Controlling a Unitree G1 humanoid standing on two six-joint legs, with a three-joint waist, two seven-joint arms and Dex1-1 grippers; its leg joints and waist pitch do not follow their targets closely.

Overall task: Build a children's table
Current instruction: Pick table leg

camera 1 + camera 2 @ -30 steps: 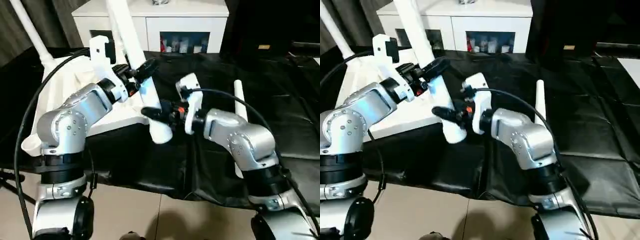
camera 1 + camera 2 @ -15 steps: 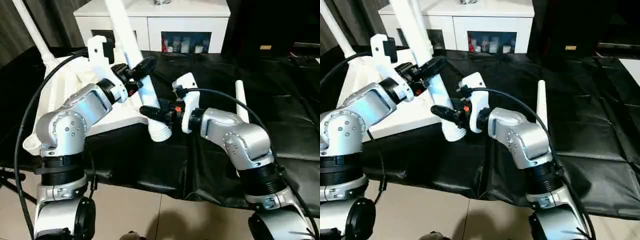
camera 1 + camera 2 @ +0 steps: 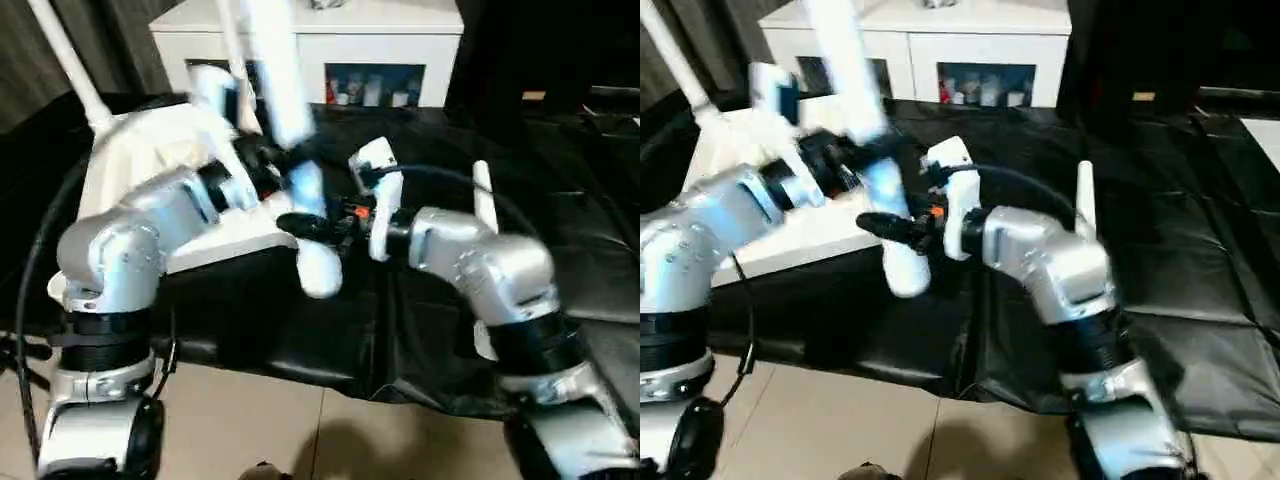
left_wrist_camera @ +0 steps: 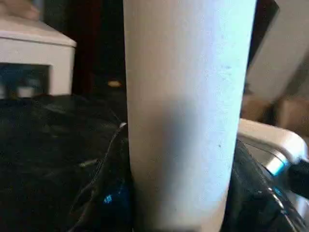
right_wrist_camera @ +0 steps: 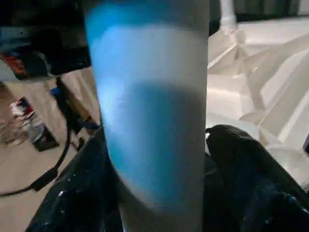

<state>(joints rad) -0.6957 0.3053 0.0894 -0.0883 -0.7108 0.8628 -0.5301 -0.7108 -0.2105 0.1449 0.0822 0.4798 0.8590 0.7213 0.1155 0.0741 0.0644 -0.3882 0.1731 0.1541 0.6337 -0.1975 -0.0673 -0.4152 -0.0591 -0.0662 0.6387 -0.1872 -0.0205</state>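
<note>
While one leg (image 3: 68, 62) already stands on the upturned top (image 3: 150, 160), both grippers, left (image 3: 262, 160) and right (image 3: 300, 226), clasp another leg (image 3: 290, 130), one more lying loose (image 3: 484, 195).

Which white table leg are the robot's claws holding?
The thick leg slanting up in the middle, between both grippers. Another leg stands on the tabletop at far left; a third lies on the black cloth.

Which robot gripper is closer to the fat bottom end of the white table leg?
Right. The right gripper sits just above the leg's thick end; the left gripper is higher up the table leg.
</note>
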